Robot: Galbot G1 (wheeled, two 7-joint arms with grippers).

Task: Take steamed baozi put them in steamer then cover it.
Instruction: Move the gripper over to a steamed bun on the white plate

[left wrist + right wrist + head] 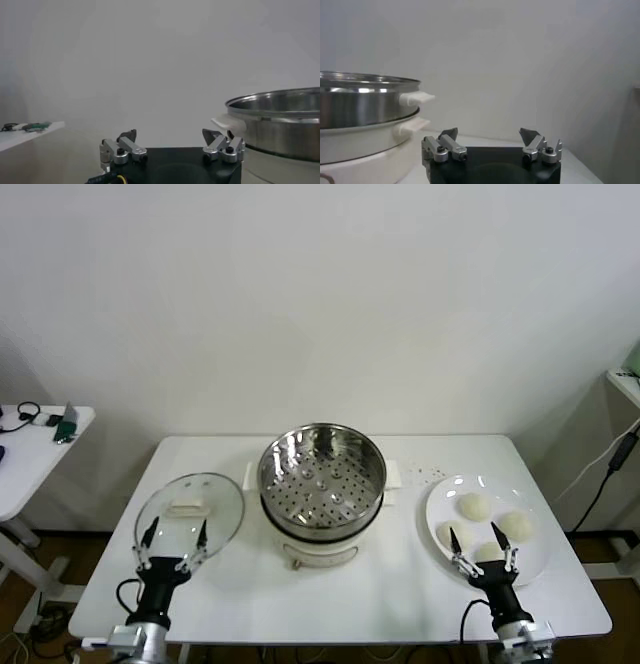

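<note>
1. Though every surface was checked, no brand, label or readable writing could be made out on the steamer [322, 480], the plate [487, 527] or the glass lid [190, 516].
2. Steamer: steel basket on a white pot base, standing at the middle of the white table [330, 594], uncovered, its perforated floor bare.
3. Steamed baozi [474, 506]: four buns, all on the plate at the table's right side, well apart from the steamer.
4. Right gripper [481, 543]: raised well above the front right of the table, fingers spread wide and holding nothing. Its tips sit over the near part of the plate, well above the closest buns; there is no contact.
5. Left gripper [175, 534]: at the front left, fingers likewise spread wide and empty, tips over the near edge of the glass lid, which lies flat to the left of the steamer.
</note>
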